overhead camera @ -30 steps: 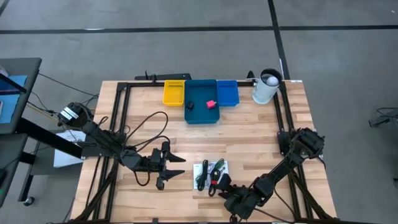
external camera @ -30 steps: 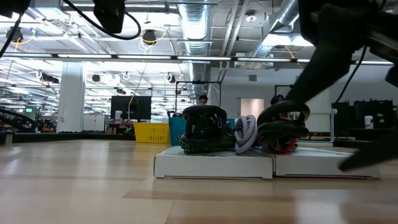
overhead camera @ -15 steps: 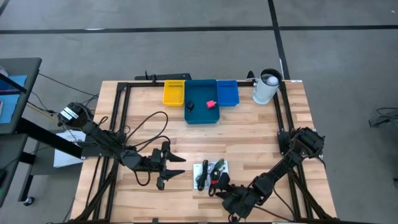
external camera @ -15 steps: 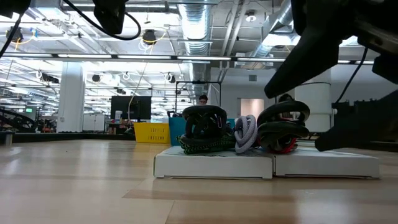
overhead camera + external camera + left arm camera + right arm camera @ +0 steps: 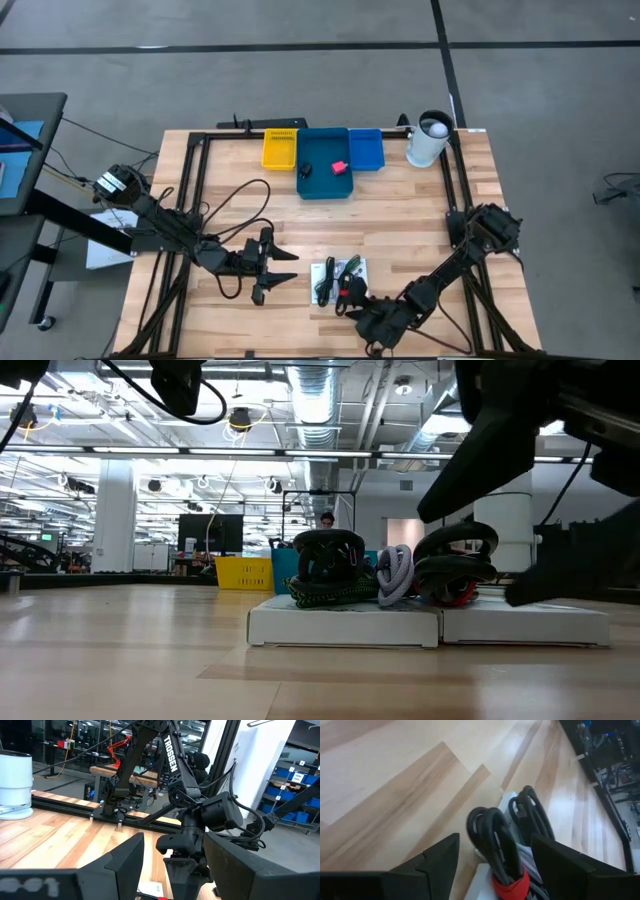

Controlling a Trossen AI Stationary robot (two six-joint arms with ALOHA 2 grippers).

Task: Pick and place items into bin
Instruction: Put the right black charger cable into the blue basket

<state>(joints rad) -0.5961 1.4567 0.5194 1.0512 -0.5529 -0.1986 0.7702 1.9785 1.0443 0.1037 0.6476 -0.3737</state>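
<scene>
Coiled cables waiting near right gripper

Left gripper (image 5: 268, 268) hangs over bare wood, fingers spread, holding nothing. Next come flat white printed cards (image 5: 338, 279) w/ black coiled cable bundles (image 5: 496, 841) on top, one w/ red strap (image 5: 512, 885). Right gripper (image 5: 357, 305) sits just beside them, fingers wide apart, empty. Coils look light, soft, springy; probably best taken across the strapped part. Teal plastic bin (image 5: 325, 163) is well apart at far edge, pink-red block (image 5: 339, 167) inside.

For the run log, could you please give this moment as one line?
right gripper: open, over coiled black cable on white cards | left gripper: open, waiting | teal bin: holds pink block
</scene>
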